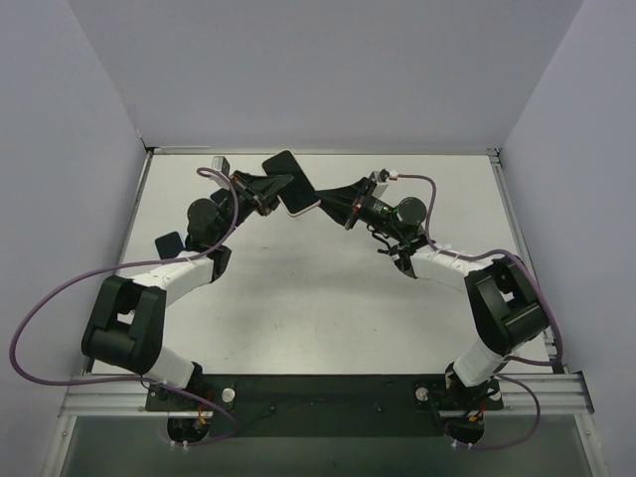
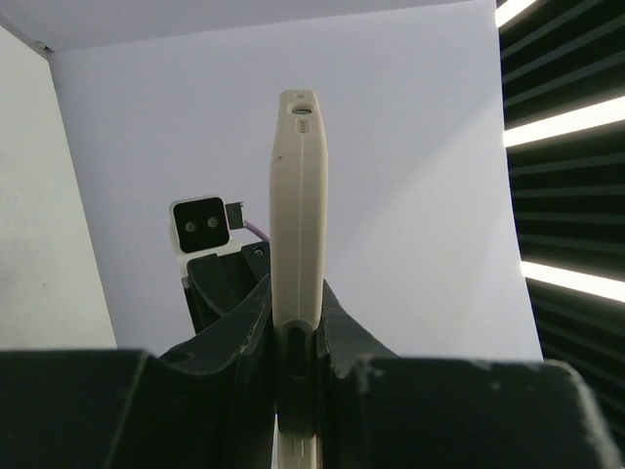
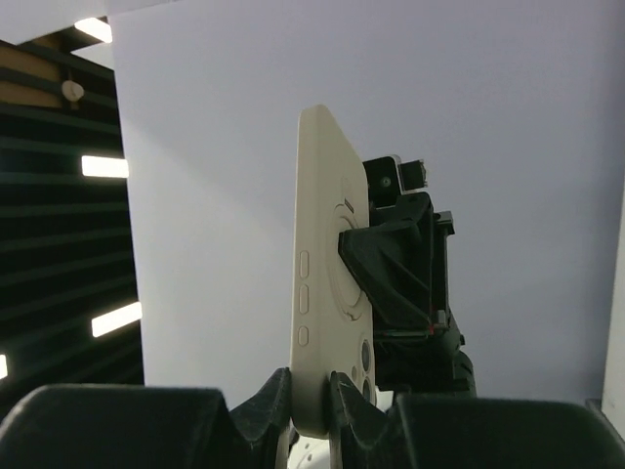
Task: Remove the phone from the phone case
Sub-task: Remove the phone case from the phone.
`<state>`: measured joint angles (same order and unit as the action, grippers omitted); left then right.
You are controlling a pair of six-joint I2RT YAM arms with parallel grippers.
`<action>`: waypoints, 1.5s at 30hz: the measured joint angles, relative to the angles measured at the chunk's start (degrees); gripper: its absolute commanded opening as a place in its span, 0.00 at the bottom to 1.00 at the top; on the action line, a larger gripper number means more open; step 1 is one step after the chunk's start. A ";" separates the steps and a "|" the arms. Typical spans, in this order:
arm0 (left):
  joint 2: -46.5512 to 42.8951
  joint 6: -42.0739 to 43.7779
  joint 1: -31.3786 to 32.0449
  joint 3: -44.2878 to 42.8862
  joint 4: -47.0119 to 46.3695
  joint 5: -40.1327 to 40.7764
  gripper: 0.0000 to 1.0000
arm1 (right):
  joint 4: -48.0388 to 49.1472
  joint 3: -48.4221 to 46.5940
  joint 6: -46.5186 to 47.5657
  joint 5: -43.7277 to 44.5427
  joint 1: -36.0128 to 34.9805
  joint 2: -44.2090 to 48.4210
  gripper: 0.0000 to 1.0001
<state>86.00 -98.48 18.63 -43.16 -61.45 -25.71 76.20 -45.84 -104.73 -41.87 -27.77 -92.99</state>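
aloft, phone case (image 2: pixel 298 215) in left gripper (image 2: pixel 296 337)

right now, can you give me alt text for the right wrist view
A cream case stands upright and edge-on in mid-frame, its lower end pinched between the right jaws at the bottom. The left arm's black jaws grip it from the right, across its back. Behind: a white wall, dark slats with light strips at left.

Readable text, labels, brands, numbers, signs: none found. Phone case (image 3: pixel 320 244): no lettering legible on its back or edges in any of the three views.
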 measured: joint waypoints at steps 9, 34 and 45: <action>-0.07 0.11 0.20 -4.15 1.40 3.06 0.00 | 5.25 -3.52 -7.76 3.04 -0.07 -2.95 0.00; -3.85 1.86 0.81 -12.50 4.61 9.38 0.00 | 10.56 -12.87 -12.31 11.78 -2.95 -5.60 0.00; -5.75 2.97 0.85 -12.50 8.98 11.39 0.00 | 13.49 -13.90 -13.75 13.46 -3.67 -8.37 0.00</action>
<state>80.25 -95.50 19.49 -55.66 -52.47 -14.33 89.69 -59.75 -118.48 -28.40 -31.44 -101.36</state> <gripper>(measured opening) 0.241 0.141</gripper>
